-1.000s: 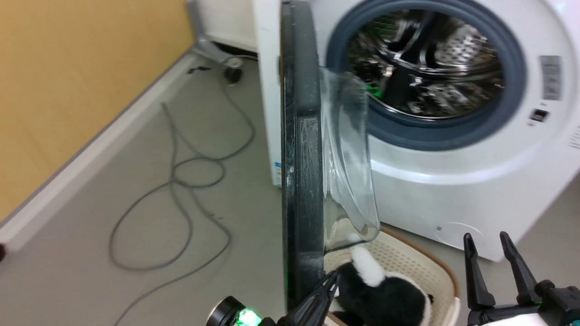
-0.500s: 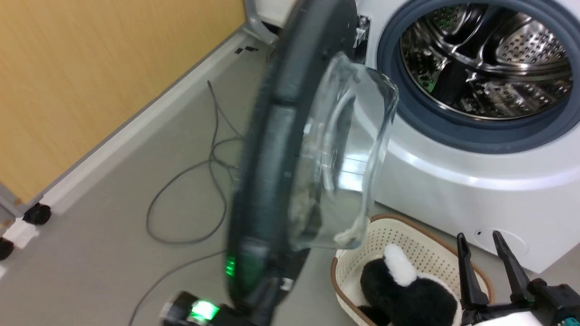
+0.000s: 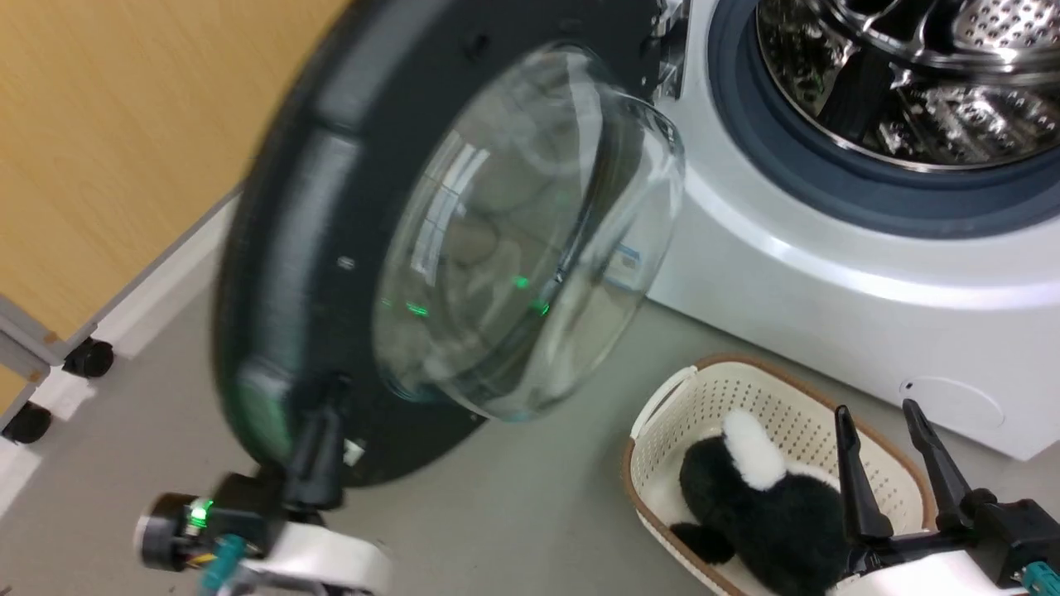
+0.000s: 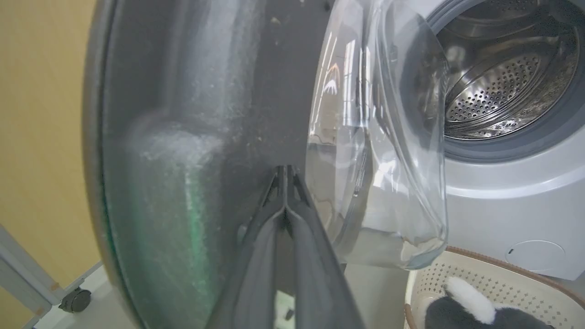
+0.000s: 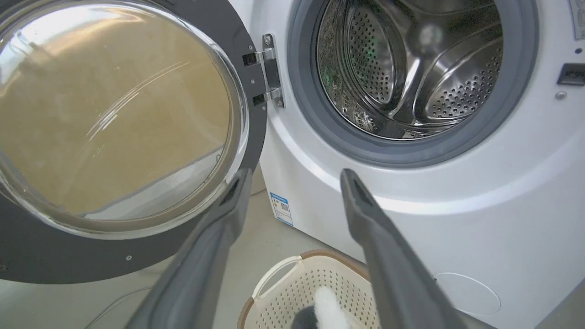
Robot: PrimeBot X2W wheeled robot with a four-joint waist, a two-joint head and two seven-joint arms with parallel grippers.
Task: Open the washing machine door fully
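Slippage risk: left gripper (image 4: 284, 171), fingers pressed together, bears on the inner face of the round glossy black washing machine door (image 4: 205, 91), which stands wide of the white front-loading washing machine (image 4: 493, 205). Tips may skid off the smooth plastic, letting it rebound; right gripper (image 5: 295, 176) spread, empty.

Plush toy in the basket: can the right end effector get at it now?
Probably yes: the right end effector is open beside the basket, the plush toy lies uncovered, the washing machine door well clear.
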